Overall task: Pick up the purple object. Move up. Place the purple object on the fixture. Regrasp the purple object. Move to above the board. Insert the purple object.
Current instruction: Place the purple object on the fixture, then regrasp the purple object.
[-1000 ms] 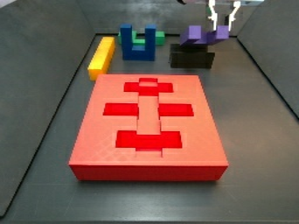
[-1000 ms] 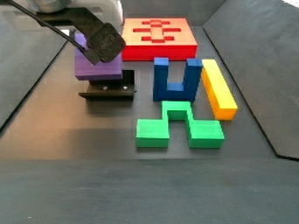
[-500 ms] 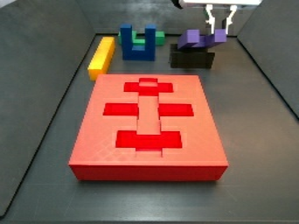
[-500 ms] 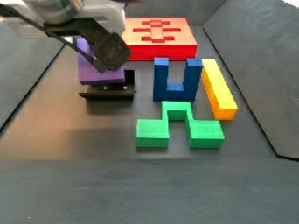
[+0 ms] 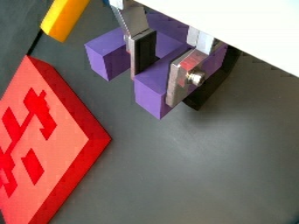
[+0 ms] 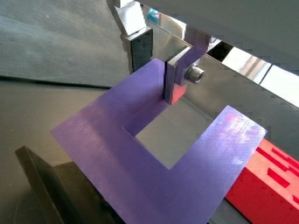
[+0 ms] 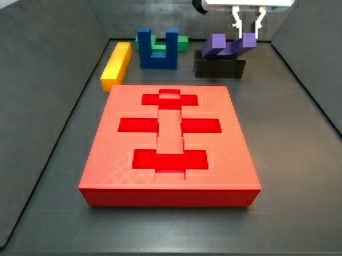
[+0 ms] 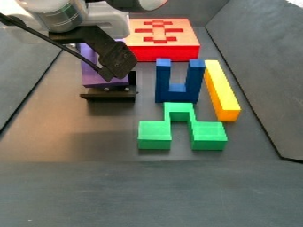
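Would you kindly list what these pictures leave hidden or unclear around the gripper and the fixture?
- Whether the finger pads touch the purple object: both wrist views show them straddling one prong, contact unclear.
- The gripper hides most of the purple object in a side view.
- The fixture has its recessed step covered by the purple object.
- The board is cut off by the frame edge in a wrist view.

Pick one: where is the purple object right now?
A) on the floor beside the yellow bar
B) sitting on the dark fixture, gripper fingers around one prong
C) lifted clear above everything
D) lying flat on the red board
B. In a side view the purple object rests on the fixture, and in a wrist view the gripper has its fingers on either side of one prong.
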Available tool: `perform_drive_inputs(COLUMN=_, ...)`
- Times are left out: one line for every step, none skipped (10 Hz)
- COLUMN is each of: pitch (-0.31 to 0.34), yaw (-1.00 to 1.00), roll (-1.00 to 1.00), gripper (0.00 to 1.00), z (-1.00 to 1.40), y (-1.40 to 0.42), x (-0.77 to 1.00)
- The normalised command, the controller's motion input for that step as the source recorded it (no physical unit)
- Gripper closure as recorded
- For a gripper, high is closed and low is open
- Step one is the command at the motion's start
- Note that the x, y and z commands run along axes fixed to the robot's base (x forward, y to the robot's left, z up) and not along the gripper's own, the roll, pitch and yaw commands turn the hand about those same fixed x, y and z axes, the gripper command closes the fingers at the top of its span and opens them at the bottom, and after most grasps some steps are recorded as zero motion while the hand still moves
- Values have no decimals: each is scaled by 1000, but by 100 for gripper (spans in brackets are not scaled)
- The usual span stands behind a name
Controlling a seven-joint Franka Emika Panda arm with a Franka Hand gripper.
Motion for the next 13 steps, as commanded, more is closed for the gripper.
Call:
perform_drive_inputs(pitch=0, yaw=0, roll=71, gripper=100, z=-63, y=0, x=0)
perform_drive_inputs(pitch=0, yaw=0, roll=0, gripper=100, z=-77, y=0, x=26)
perform_drive_inputs(pitch=0, yaw=0, roll=0, gripper=100, z=-131, y=-9, x=23)
perform_drive_inputs(pitch=0, yaw=0, roll=26, gripper=100, z=-154, y=-9, x=0)
perform_drive_inputs(pitch=0, yaw=0, roll=71, gripper=100, z=-74, y=0, x=0)
perform_drive_inputs(pitch=0, yaw=0, roll=86, gripper=100, z=0, y=0, x=0)
perform_drive_inputs(pitch=0, yaw=0, roll=-17, gripper=100, z=0, y=0, x=0)
perform_drive_inputs(pitch=0, yaw=0, roll=0, gripper=100, z=0, y=0, x=0)
perform_drive_inputs(pitch=0, yaw=0, roll=0, gripper=0, z=0, y=0, x=0)
perform_drive_inputs(pitch=0, yaw=0, roll=0, gripper=0, z=0, y=0, x=37)
perform_drive_inputs(pitch=66, yaw=0, roll=-126, gripper=0, z=69, y=20, x=103)
perform_drive_inputs(pitch=197, yaw=0, roll=-143, gripper=0, z=403, y=143, x=100)
perform_drive_inputs(pitch=349, yaw=-34, roll=357, gripper=0, z=160, y=60, x=209)
